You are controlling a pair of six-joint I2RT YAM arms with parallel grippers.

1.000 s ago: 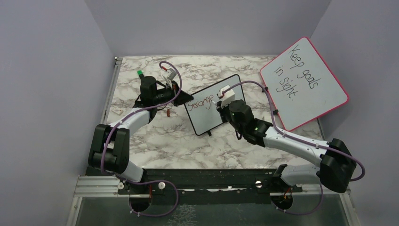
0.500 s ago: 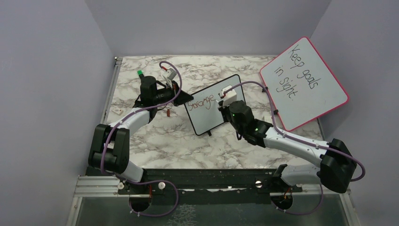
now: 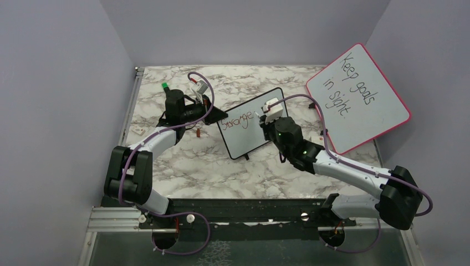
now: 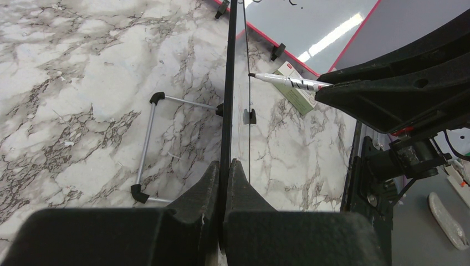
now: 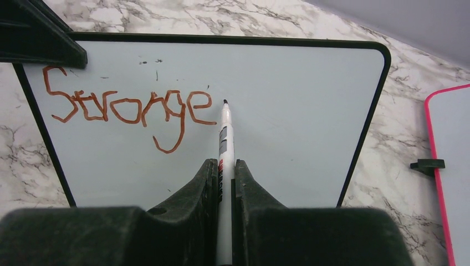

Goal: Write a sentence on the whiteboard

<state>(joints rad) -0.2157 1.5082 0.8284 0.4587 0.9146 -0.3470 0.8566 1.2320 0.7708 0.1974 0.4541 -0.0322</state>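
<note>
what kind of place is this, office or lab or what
Likely a robotics lab cell: a left arm and right arm bolted at the edge of a marble-look table, boxed in by plain lilac walls.

The propped black-framed whiteboard (image 5: 288, 138) carries reddish-brown writing (image 5: 133, 111) "Stronge".

The right claw (image 5: 221, 169) was clamped on a white marker (image 5: 224, 136). Its dark tip met, or nearly met, the whiteboard (image 5: 294, 122) just right of the last written letter. Across the whiteboard's upper left part the sentence (image 5: 127, 108) read "Stronge" in reddish-brown. The left claw (image 5: 39, 39) covered the whiteboard's top left corner. Right of the whiteboard, past a strip of marble desk (image 5: 399, 94), the edge of a pink-framed board (image 5: 451, 183) showed.
</note>
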